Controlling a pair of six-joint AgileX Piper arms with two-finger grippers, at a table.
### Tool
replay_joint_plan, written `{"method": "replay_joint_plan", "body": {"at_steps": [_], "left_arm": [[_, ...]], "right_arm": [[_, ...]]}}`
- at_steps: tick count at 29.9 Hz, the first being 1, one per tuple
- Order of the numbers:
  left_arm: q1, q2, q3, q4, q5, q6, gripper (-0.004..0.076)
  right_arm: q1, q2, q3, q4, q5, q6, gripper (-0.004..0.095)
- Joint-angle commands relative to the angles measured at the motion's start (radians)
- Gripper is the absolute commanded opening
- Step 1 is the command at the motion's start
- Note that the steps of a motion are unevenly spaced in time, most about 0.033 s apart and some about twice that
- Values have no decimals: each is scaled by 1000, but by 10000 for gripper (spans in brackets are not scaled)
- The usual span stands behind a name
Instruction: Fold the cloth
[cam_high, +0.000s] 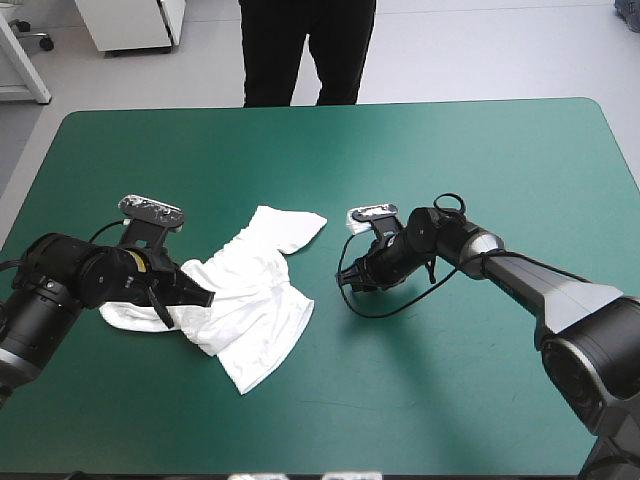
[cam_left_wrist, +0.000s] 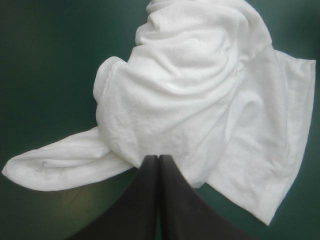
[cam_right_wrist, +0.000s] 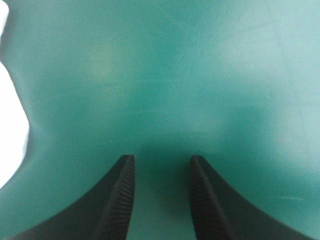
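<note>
We see the T-shirt (cam_high: 262, 300), soft, white and creased, crumpled in the lower left of the high view on the smooth teal-green cover (cam_high: 470, 150), well in from every table edge. Our left gripper (cam_high: 197, 297) draws its black fingers (cam_left_wrist: 142, 200) to one point, empty above the shirt, a sleeve (cam_left_wrist: 55, 167) trailing beside them. Our right gripper (cam_high: 350, 282), at frame centre near the shirt, holds its ribbed pads (cam_right_wrist: 125, 190) narrowly apart over bare cover, which spreads wide across the right.

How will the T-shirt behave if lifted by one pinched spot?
Likely floppy: the T-shirt lies in soft crumpled folds, so it should hang and sag. Pushed, it would probably bunch rather than slide, as its wrinkles suggest.
</note>
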Motion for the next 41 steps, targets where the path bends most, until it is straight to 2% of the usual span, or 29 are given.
{"method": "replay_joint_plan", "body": {"at_steps": [1,10,14,19,23,32,37,41], "left_arm": [[0,-17,-29,-7,-30,-10,-9],[0,-17,-29,-7,-30,-10,-9],[0,-17,-29,-9,-24,-10,-9],[0,-17,-29,-9,-21,-10,-9],[0,-17,-29,-9,-21,-10,-9],[0,-17,-29,-9,-18,-10,-9],[0,-13,-29,-9,-18,-10,-9],[0,-11,-29,-9,-18,-10,-9]], "right_arm": [[1,-35,-22,6,21,-4,347],[-1,-38,-29,-5,25,6,347],[-20,-51,-86,-117,51,57,347],[-99,-73,-208,-231,210,123,347],[-191,-106,-293,-277,345,149,347],[-379,-310,-312,-459,488,254,347],[-399,-439,-310,-544,546,296,347],[-399,-533,-310,-537,546,306,347]]}}
